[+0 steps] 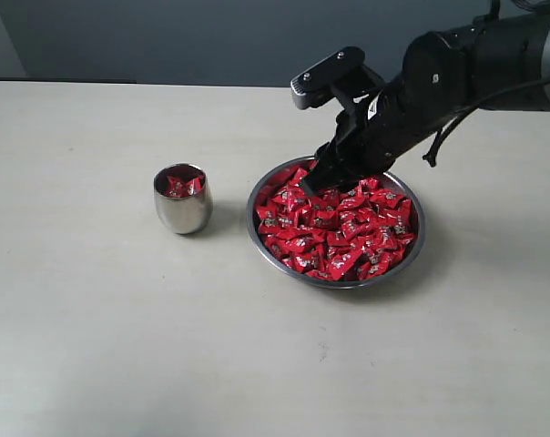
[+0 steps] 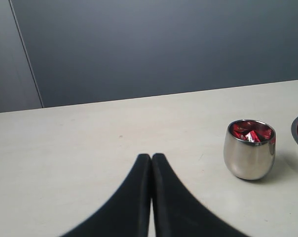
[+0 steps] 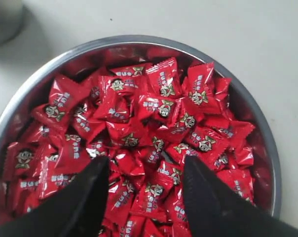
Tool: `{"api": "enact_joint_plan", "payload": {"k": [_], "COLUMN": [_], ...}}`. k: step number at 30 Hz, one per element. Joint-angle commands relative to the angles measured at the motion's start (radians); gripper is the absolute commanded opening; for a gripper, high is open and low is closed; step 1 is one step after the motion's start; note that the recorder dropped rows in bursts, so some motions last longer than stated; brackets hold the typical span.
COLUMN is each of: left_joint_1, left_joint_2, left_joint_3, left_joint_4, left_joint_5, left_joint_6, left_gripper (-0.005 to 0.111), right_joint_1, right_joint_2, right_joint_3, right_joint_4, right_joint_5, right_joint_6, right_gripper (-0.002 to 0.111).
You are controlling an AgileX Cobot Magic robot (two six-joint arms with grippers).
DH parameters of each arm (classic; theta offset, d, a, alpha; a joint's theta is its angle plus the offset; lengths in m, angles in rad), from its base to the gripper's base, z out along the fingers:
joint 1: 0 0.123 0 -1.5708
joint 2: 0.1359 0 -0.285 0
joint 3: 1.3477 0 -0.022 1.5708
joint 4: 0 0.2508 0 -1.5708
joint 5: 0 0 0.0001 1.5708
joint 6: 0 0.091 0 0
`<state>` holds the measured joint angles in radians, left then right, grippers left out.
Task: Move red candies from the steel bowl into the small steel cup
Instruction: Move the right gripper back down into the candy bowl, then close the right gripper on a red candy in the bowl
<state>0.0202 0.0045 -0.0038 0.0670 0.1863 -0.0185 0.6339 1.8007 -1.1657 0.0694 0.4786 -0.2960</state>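
Starting at your left, the left fingers (image 2: pixel 134 197), black and curved, are pressed together tip to tip with nothing between them. They point out over the pale beige surface (image 2: pixel 65 143), and only the left wrist view shows them.

Next along, the small, shiny, handleless steel cup (image 1: pixel 182 208) (image 2: pixel 249 153) stands upright on the surface (image 1: pixel 93 346), well apart from those fingers. It already holds a few glossy red wrapped candies, up to about its rim.

Just to the right of the cup, with a clear gap between them, sits the wide, shallow, round steel bowl (image 1: pixel 259 238) (image 3: pixel 30 84). Its edge (image 2: pixel 294 129) only just enters the left wrist view. The bowl is heaped with the red candies (image 1: pixel 343 232) (image 3: pixel 154 111), their wrappers printed with small white-grey marks.

Your right arm reaches in from the right, and the right fingers (image 1: pixel 319 175) (image 3: pixel 85 197) are above the middle part of the pile. They stand apart, with several candies showing in the gap between them. You cannot tell from these views whether the tips touch the wrappers.
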Motion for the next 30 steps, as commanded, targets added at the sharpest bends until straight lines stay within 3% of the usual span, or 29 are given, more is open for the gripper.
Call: {"api": "enact_joint_plan", "payload": {"k": [1, 16, 30], "left_joint_1": [-0.003, -0.003, -0.003], "left_joint_2": [-0.004, -0.004, -0.004], "left_joint_3": [0.004, 0.004, 0.004], "left_joint_4": [0.001, 0.001, 0.001], "left_joint_5": [-0.008, -0.008, -0.008], "left_joint_6": [-0.001, -0.001, -0.001], "left_gripper": [0.0, 0.0, 0.0], "right_joint_1": [-0.005, -0.005, -0.033], "right_joint_2": [0.01, 0.11, 0.111], "right_joint_3": [0.025, 0.025, 0.025], "right_joint_4": [-0.008, 0.1, 0.099], "right_joint_5": [-0.043, -0.028, -0.064], "right_joint_6": [-0.007, -0.229, -0.251], "right_gripper": [0.046, 0.046, 0.046]}}
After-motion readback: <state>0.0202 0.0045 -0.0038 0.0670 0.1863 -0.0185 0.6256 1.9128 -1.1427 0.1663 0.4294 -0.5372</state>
